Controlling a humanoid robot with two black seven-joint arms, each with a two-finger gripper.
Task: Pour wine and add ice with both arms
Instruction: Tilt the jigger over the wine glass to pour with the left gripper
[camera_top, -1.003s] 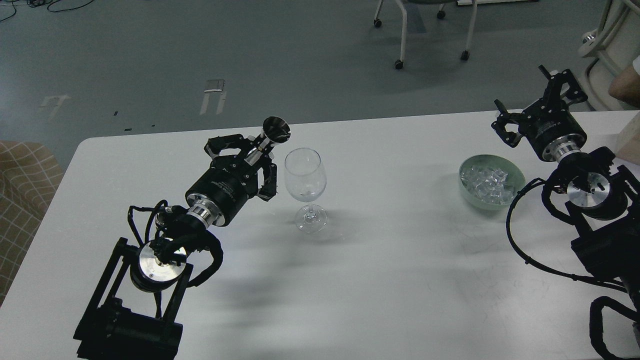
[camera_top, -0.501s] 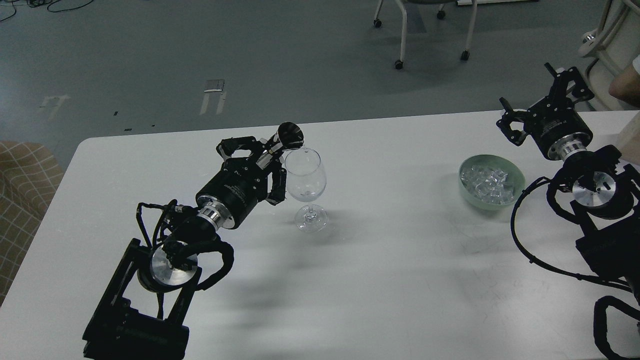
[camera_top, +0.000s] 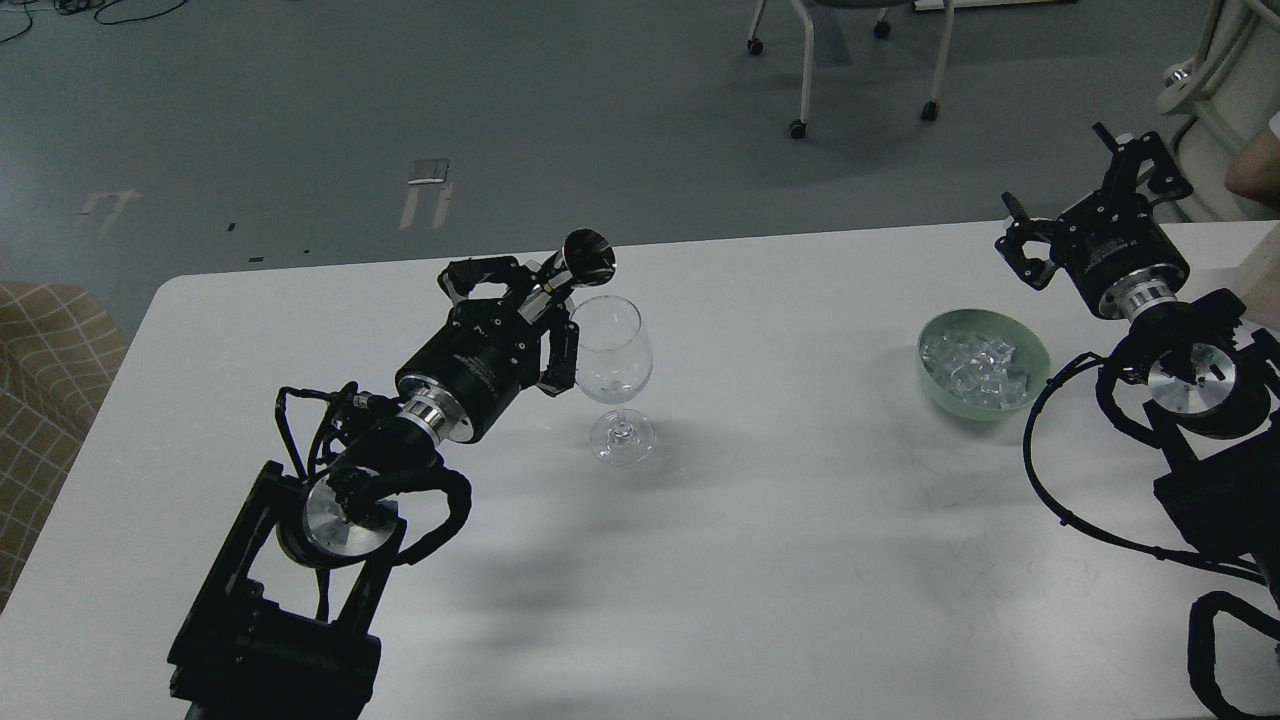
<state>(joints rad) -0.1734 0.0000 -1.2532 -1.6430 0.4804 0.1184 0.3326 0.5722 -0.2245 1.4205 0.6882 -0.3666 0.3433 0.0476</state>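
A clear, empty-looking wine glass (camera_top: 612, 352) stands on the white table (camera_top: 800, 540), left of centre. My left gripper (camera_top: 530, 305) is shut on a small shiny metal cup (camera_top: 585, 262), held tilted with its mouth just above the glass's left rim. A pale green bowl (camera_top: 985, 412) holding several clear ice cubes (camera_top: 975, 362) sits at the right. My right gripper (camera_top: 1078, 195) is open and empty, raised behind and to the right of the bowl.
A person's bare arm (camera_top: 1256, 172) shows at the right edge, with a pale box (camera_top: 1262, 290) below it. A chair (camera_top: 860, 60) stands on the floor beyond the table. Checked fabric (camera_top: 50, 380) lies off the table's left edge.
My left gripper has carried the metal cup right and forward to the glass's rim and tilted it more. My right gripper has drifted slightly right and away from the bowl.
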